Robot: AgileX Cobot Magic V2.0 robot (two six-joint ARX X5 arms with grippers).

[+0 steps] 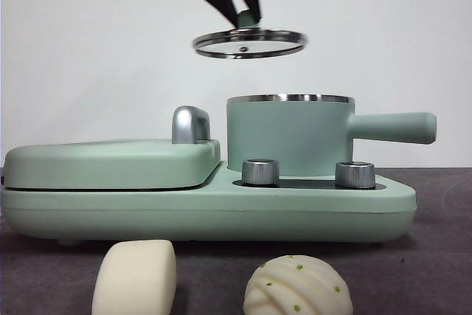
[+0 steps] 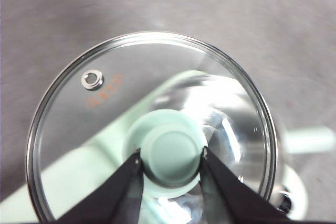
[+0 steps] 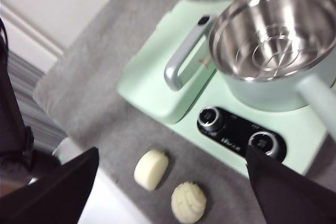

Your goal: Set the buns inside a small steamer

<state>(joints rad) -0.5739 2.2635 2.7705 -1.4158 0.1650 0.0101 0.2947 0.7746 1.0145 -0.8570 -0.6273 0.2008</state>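
Note:
The mint green small steamer (image 1: pixel 289 135) stands open on its base, only a round wire rack inside (image 3: pixel 273 40). My left gripper (image 2: pixel 172 157) is shut on the green knob of the glass lid (image 2: pixel 105 93) and holds the lid (image 1: pixel 249 42) in the air above the steamer. The smooth block-shaped bun (image 1: pixel 136 278) and the round ridged bun with green flecks (image 1: pixel 297 287) lie on the grey table in front of the base; both show in the right wrist view, the smooth bun (image 3: pixel 151 169) and the ridged bun (image 3: pixel 188 202). My right gripper (image 3: pixel 173 182) is open, high above the buns.
The flat mint griddle (image 1: pixel 110 161) with a chrome handle (image 1: pixel 190 124) sits left of the steamer on the same base (image 1: pixel 221 215). Two knobs (image 1: pixel 259 171) are at the base's front. The steamer's long handle (image 1: pixel 394 127) points right. The table's edge (image 3: pixel 105 182) is near the buns.

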